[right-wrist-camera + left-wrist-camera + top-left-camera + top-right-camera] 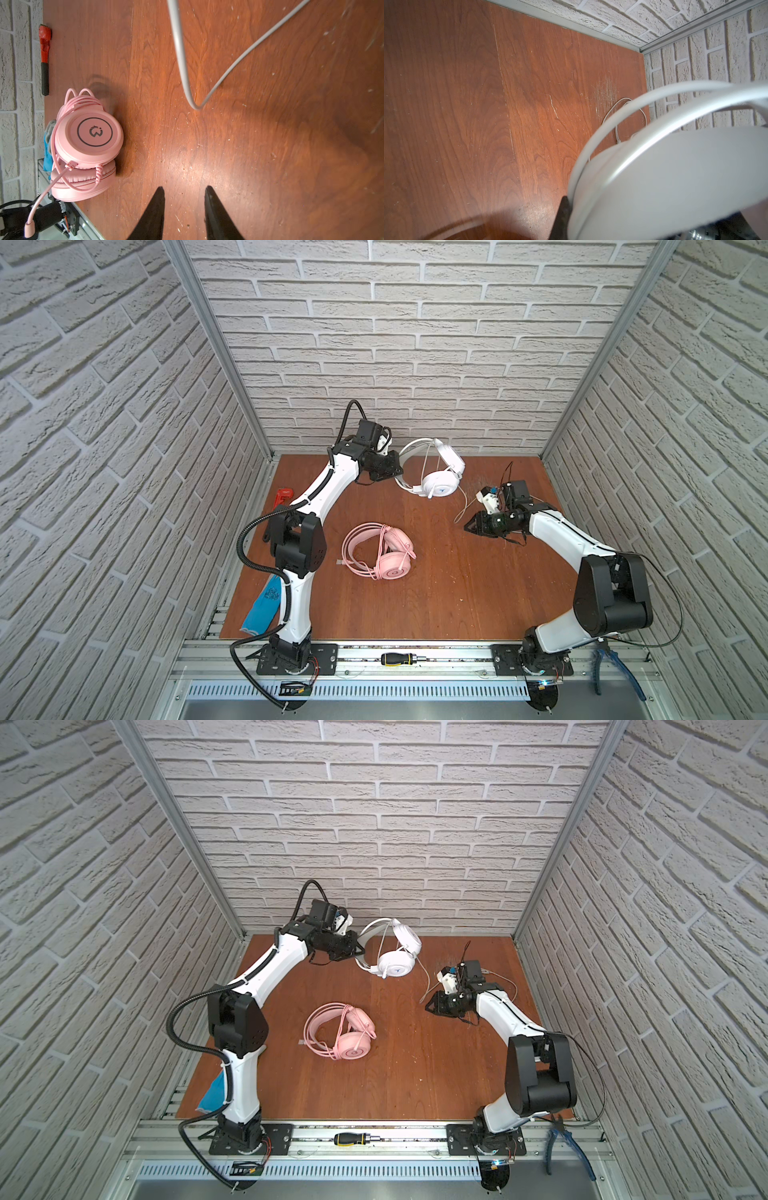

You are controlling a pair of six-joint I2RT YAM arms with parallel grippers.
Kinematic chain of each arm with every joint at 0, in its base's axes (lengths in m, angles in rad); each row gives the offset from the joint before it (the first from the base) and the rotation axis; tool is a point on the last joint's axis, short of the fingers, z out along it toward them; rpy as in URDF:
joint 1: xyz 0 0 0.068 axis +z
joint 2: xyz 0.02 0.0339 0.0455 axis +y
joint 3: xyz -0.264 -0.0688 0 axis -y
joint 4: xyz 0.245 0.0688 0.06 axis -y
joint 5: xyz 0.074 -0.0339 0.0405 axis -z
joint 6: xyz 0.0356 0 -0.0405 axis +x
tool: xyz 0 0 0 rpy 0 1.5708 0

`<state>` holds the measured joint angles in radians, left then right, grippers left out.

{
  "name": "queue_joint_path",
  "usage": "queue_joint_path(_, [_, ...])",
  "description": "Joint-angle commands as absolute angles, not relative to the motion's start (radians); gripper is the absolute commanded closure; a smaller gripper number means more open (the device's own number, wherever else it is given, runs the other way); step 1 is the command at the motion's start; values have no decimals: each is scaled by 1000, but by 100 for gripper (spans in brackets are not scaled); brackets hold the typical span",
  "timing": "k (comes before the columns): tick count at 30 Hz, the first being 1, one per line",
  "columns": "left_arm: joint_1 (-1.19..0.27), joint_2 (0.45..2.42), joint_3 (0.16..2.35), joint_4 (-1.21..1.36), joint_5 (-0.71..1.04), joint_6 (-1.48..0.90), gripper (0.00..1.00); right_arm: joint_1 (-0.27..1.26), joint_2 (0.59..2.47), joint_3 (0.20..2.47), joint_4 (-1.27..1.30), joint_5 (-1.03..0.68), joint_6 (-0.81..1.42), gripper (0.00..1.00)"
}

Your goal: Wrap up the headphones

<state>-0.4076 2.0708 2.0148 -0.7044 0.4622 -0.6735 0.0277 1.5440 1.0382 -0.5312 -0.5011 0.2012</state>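
White headphones (434,479): at the far side of the table (436,597), held by the band with both cups close together on the side away from my left claw.
Hard to make out: I cannot tell whether the lower cup touches the wood. In the left wrist view the band (664,170) is a blurred pale arc filling one corner, the cups are out of sight, and only one dark finger (562,216) shows, pressed against the band.
Left claw (395,473): closed tight on the white band.
White cable (463,508): trails from the cups across the wood toward my right claw. In the right wrist view it makes a sharp bend (195,107) ahead of the fingers, apart from them.
Right claw (184,188): partly open, nothing between the fingers, low over bare wood well apart from the white cups.
Pink headphones (386,556): flat near the middle of the table, cord wound round them, between my two arms and touched by neither claw.
Edges: a red wrench (284,495) and a blue glove (262,610) on the left, a screwdriver (399,659) on the front rail, and blue pliers (615,672) at the right.
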Motion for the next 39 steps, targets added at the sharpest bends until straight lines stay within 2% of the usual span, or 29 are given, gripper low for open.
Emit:
queue_joint_path(1, [-404, 2034, 2016, -659, 503, -672, 100, 17, 1547, 1072, -459, -488, 219, 56])
queue_joint_path(5, [-404, 2025, 1997, -641, 504, -677, 100, 16, 1578, 1063, -351, -504, 230, 45])
queue_joint_path(14, [-403, 2025, 1997, -636, 502, -686, 100, 43, 1714, 1006, -58, -566, 348, 45])
queue_joint_path(17, [-402, 2025, 1997, -628, 497, -698, 100, 50, 1790, 1010, 17, -595, 390, 55])
queue_joint_path(21, [-403, 2023, 2003, -627, 492, -706, 100, 64, 1838, 1011, 76, -623, 422, 82])
queue_joint_path(24, [-403, 2021, 2003, -625, 482, -710, 100, 66, 1808, 996, 62, -618, 405, 93])
queue_joint_path(39, [-375, 1975, 1935, -557, 428, -798, 100, 70, 1430, 991, -503, -424, 169, 94])
